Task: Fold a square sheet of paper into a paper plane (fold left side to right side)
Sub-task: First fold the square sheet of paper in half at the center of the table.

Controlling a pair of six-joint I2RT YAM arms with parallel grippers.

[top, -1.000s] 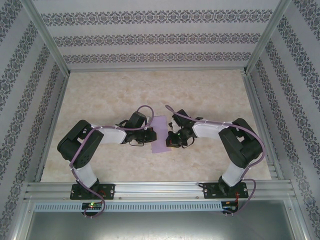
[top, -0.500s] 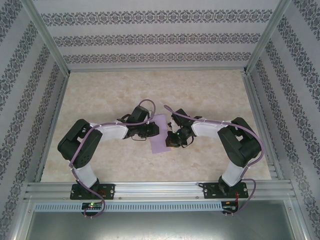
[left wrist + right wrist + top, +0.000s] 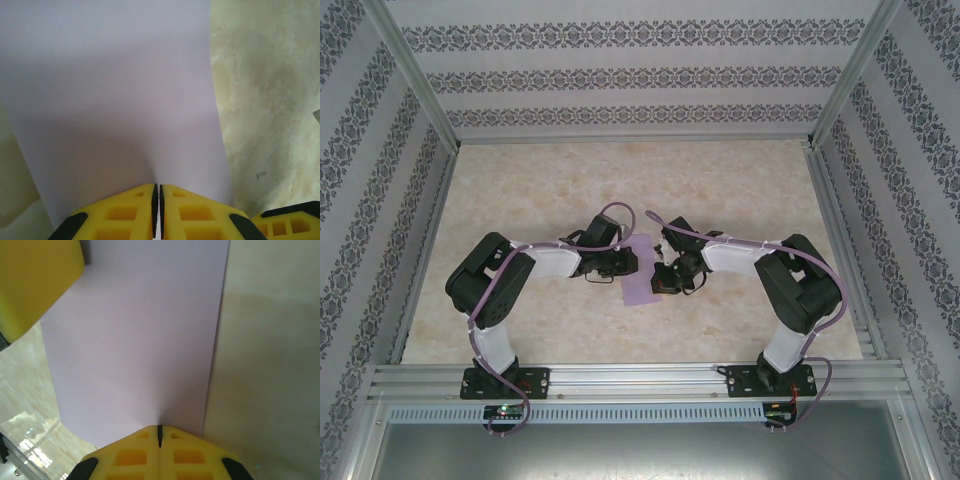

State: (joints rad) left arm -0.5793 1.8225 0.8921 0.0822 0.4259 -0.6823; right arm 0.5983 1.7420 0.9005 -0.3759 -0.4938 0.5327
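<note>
The lilac square sheet of paper (image 3: 639, 285) lies on the table between the two arms, partly covered by them. My left gripper (image 3: 623, 262) is slightly open at the sheet's near edge, and the sheet (image 3: 115, 90) curves up and away from the yellow fingertips (image 3: 158, 187). My right gripper (image 3: 662, 280) is shut at the opposite edge, where the sheet (image 3: 140, 340) puckers slightly at the tips (image 3: 160, 429). A left finger (image 3: 35, 285) shows at the upper left of the right wrist view. The paper plane is out of view.
The marble-patterned tabletop (image 3: 720, 190) spreads around the paper. Aluminium frame rails (image 3: 620, 375) run along the near edge, and patterned walls (image 3: 620, 75) close in the back and sides. A right finger (image 3: 290, 222) shows at the lower right of the left wrist view.
My left gripper has moved right over the sheet, and its elbow has swung right too. Less of the lilac paper shows from above. The right arm has barely moved.
</note>
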